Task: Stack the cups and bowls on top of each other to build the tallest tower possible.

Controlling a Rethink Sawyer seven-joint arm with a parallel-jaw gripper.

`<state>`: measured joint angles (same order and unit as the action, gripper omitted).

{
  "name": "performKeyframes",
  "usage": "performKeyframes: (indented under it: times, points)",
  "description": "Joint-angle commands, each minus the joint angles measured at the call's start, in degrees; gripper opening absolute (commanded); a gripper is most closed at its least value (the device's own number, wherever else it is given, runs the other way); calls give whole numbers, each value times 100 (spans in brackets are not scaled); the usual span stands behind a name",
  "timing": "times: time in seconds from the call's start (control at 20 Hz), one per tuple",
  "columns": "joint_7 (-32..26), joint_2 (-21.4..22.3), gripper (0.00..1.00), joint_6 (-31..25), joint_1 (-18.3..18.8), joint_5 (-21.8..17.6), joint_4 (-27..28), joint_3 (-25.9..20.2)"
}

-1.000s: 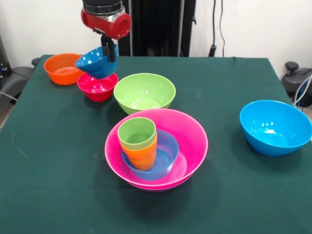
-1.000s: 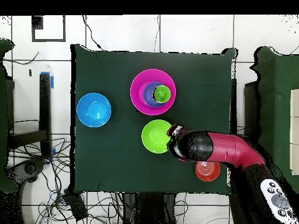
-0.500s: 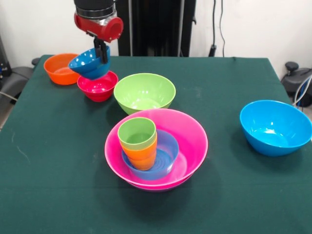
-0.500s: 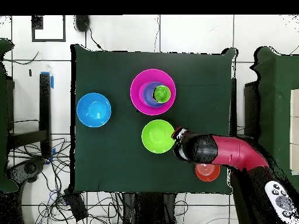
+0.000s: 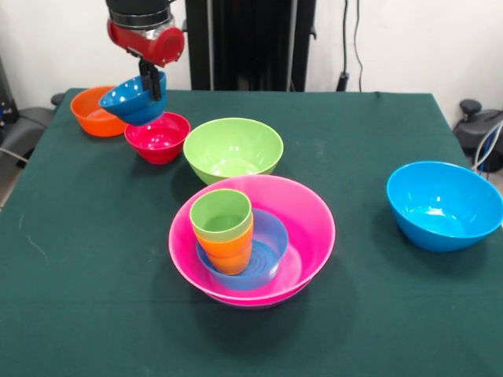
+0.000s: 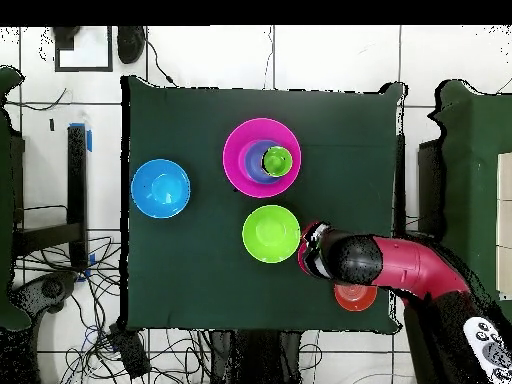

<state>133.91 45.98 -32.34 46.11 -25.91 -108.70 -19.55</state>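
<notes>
In the front view my gripper [image 5: 152, 86] is shut on the rim of a small dark-blue bowl [image 5: 126, 102], holding it tilted in the air above the table. The bowl hangs just over the left side of a small red bowl [image 5: 159, 137], next to a small orange bowl [image 5: 94, 111]. The tower is a wide pink bowl [image 5: 302, 228] holding a light-blue bowl [image 5: 266, 245]. A light green cup [image 5: 222, 214] is nested in an orange cup [image 5: 228, 253] inside it. In the overhead view the arm [image 6: 375, 262] hides the gripper.
A lime green bowl [image 5: 233, 148] stands between the red bowl and the tower. A large sky-blue bowl [image 5: 444, 206] sits alone at the right. In the overhead view the lime green bowl [image 6: 270, 233] lies just left of the arm, and the orange bowl [image 6: 355, 297] peeks out below it.
My gripper has carried the dark-blue bowl leftward and slightly down in the front view, from above the red bowl toward the orange one. Everything else is unmoved.
</notes>
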Motion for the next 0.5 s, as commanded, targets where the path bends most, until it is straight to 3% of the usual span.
performKeyframes:
  times: [0.05,0.5]
  points:
    - [-631,-297,0,415,-101,-444,-365,-354]
    - [-458,-353,0,607,-117,-380,-453,-334]
